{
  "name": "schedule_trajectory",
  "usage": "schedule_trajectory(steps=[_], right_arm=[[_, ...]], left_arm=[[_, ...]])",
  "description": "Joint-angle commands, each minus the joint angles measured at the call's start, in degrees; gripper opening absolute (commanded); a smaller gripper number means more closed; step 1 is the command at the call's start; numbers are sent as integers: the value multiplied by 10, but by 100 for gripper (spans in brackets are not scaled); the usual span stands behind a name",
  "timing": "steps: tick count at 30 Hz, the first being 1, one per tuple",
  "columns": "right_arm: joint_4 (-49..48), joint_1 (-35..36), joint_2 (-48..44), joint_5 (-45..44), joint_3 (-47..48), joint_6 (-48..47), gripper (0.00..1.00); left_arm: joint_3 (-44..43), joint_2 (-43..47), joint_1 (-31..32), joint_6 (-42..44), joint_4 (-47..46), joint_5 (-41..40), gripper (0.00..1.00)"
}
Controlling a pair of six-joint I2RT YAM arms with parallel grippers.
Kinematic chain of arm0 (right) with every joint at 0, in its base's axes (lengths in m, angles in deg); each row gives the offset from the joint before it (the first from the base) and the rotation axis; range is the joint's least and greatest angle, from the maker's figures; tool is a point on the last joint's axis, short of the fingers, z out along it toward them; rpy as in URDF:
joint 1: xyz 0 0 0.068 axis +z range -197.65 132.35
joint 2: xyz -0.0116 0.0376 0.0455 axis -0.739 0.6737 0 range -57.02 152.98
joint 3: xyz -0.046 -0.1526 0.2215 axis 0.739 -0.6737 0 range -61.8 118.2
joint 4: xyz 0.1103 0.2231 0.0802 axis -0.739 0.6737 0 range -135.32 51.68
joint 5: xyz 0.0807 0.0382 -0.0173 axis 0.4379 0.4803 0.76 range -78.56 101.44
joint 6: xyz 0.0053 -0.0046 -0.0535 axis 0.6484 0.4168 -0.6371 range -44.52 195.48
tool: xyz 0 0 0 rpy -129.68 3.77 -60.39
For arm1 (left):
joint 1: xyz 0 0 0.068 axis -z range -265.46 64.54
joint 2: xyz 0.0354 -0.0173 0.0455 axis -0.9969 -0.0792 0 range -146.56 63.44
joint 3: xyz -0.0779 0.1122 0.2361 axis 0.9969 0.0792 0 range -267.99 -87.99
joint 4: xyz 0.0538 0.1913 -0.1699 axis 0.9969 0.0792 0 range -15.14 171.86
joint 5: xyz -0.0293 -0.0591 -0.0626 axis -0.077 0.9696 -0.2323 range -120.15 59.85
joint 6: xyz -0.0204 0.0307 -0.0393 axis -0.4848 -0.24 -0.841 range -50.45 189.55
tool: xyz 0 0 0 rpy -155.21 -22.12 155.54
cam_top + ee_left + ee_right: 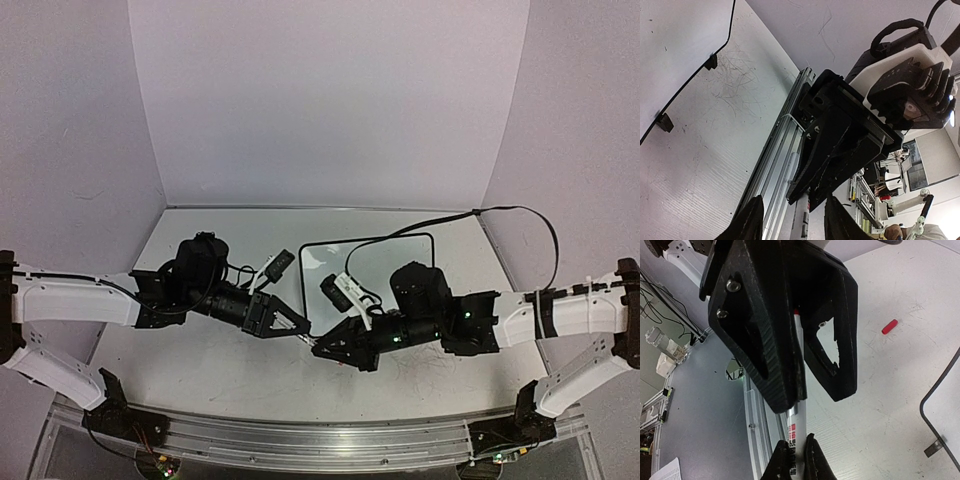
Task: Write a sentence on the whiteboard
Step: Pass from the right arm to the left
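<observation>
Over a scuffed table (875, 390), right fingers (781, 462) clamp a marker (796, 432), print illegible; left fingers (752, 222) gape around it.

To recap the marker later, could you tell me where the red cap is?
Right wrist view, upper right: the red cap lies on the tabletop, apart from the whiteboard at lower right.

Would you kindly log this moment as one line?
right gripper shut on marker | left gripper open around marker | red cap on table | whiteboard beyond grippers
</observation>
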Motion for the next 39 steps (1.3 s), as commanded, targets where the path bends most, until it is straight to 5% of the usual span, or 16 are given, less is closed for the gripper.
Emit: schedule_trajectory(steps=[1, 10, 19, 32, 36, 39], right_arm=[[-11, 4, -5, 4, -8, -17, 0], [-2, 4, -18, -10, -14, -21, 0], [-2, 4, -24, -17, -14, -22, 0], [-3, 3, -28, -42, -15, -16, 0], [-15, 3, -48, -68, -28, 11, 22], [-48, 4, -74, -100, -52, 47, 48]], left_arm=[[-24, 0, 1, 7, -26, 14, 35], [-16, 5, 0, 11, -26, 26, 15], [-5, 11, 0, 12, -26, 35, 26], [-6, -3, 0, 23, -25, 50, 0], [-11, 11, 0, 26, -25, 24, 0], [-18, 27, 0, 30, -25, -9, 0]])
